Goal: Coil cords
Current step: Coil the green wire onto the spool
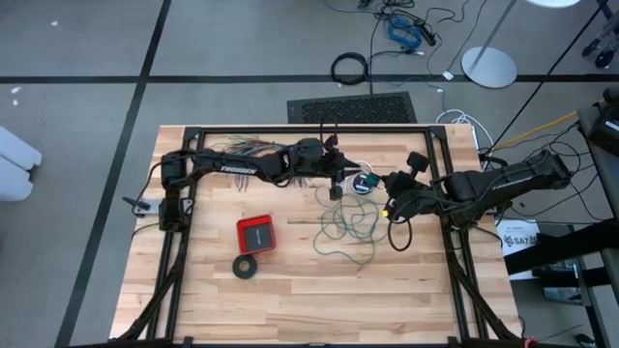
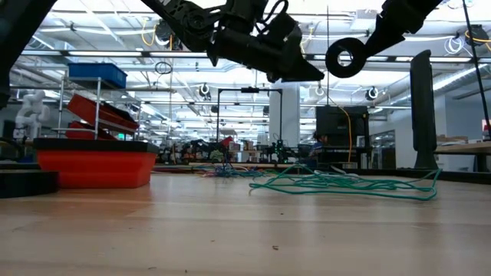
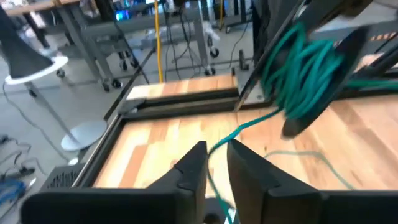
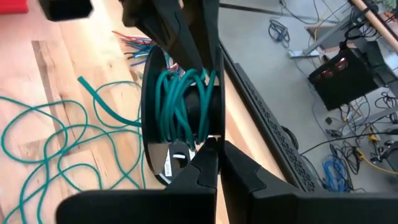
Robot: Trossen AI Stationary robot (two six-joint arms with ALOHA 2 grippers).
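The left end effector [image 3: 214,163] hangs above the tabletop [image 1: 290,300] with its fingers parted a little around a strand of the teal wire [image 1: 346,230], which runs between them without being clearly pinched; from there the strand climbs away to the spool [image 3: 317,74], just ahead and higher; the right end effector [image 4: 217,155] is clenched on that spool's rim, holding it clear of the wood, its axle roughly level. The left one is nearer the slack, so feeding looks like its job; the loose tangle lies on the boards below and toward the right arm. Counted: one teal wire, one spool, one red box [image 1: 256,233], one black ring [image 1: 246,267], one fan of coloured wires [image 1: 247,147].
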